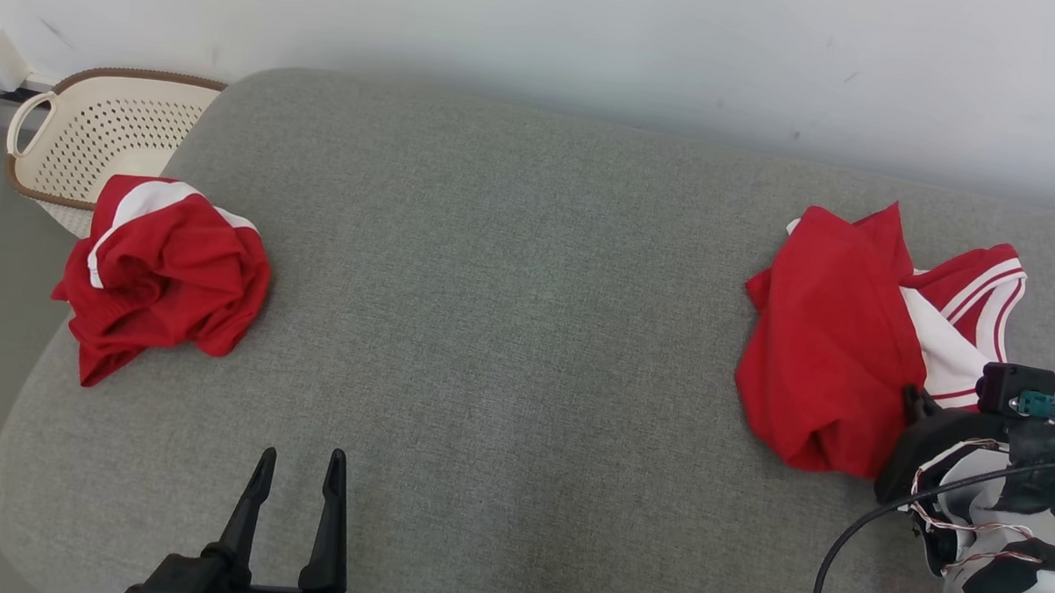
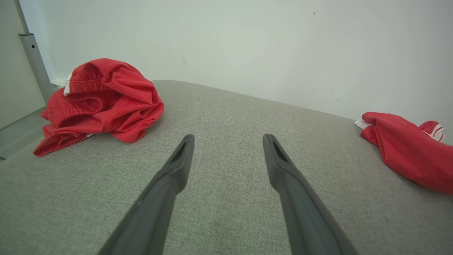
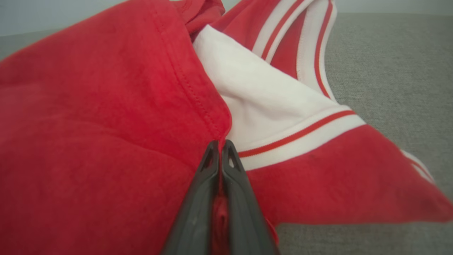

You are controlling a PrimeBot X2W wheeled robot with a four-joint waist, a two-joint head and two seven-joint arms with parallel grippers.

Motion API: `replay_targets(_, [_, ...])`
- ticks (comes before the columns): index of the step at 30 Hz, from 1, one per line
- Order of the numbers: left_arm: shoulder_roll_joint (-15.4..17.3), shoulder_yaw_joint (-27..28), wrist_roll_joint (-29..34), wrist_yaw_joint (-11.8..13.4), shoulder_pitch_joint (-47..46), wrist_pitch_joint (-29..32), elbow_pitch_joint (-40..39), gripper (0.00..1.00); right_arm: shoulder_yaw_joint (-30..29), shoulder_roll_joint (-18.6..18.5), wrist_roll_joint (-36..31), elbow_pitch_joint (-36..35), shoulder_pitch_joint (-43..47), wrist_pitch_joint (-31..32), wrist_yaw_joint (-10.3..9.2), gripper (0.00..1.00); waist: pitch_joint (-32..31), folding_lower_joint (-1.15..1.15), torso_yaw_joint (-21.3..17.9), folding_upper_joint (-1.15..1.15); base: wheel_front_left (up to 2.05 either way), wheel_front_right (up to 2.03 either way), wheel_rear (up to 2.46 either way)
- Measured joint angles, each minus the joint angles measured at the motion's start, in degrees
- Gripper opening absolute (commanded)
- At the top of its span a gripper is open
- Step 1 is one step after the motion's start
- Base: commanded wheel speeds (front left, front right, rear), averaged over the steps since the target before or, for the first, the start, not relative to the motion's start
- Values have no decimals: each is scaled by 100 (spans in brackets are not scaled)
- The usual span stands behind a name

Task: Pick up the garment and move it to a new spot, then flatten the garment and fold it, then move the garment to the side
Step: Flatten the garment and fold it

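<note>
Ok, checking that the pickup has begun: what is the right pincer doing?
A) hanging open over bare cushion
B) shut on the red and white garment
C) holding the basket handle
B: the right pincer has its fingers pressed together, a fold of the red and white garment pinched between them.

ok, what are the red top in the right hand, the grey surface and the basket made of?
Red top: soft matte knit, likely cotton or polyester jersey; stitched hem, white striped trim.
Grey surface: woven upholstery fabric, heathered, matte, seemingly padded by its rounded edges.
Basket: cream perforated plastic, brown rim, by the look.
</note>
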Motion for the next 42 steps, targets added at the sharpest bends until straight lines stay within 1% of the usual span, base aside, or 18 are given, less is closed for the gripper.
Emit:
replay_targets(6, [0, 41, 1, 14, 5, 0, 26, 100, 191, 58, 210, -23, -110, -497, 0, 0, -86, 0, -52, 0, 0, 0, 0])
replay_targets(12, [0, 64, 1, 19, 60, 0, 33, 100, 568, 140, 482, -275, -140, -653, 0, 0, -264, 0, -150, 0, 0, 0, 0])
replay_targets(16, [0, 60, 1, 22, 138, 0, 32, 100, 753, 123, 635, -637, -243, -768, 0, 0, -374, 0, -211, 0, 0, 0, 0])
replay_targets(21, [0, 71, 0, 45, 169, 0, 36, 100, 922, 92, 788, -940, -222, -810, 0, 0, -486, 0, -249, 0, 0, 0, 0])
replay_targets(29, [0, 79, -21, 55, 247, 0, 42, 100, 1141, 56, 1068, -957, 176, -637, 0, 0, -524, 0, -247, 0, 0, 0, 0])
replay_targets(30, [1, 82, -24, 55, 247, 0, 45, 100, 1179, 56, 1103, -962, 215, -604, 0, 32, -520, 0, -249, 0, 0, 0, 0])
replay_targets(31, [0, 86, -24, 56, 247, 0, 46, 100, 1216, 62, 1113, -968, 266, -604, 0, 78, -520, 0, -254, 0, 0, 0, 0])
replay_targets(32, [0, 90, -24, 64, 247, 0, 46, 100, 1234, 68, 1133, -964, 311, -599, 0, 100, -520, 0, -264, 0, 0, 0, 0])
replay_targets(42, [0, 90, -16, 44, 248, 0, 59, 100, 1306, -22, 1211, -1029, 335, -659, 0, 100, -548, 0, -385, 0, 0, 0, 0])
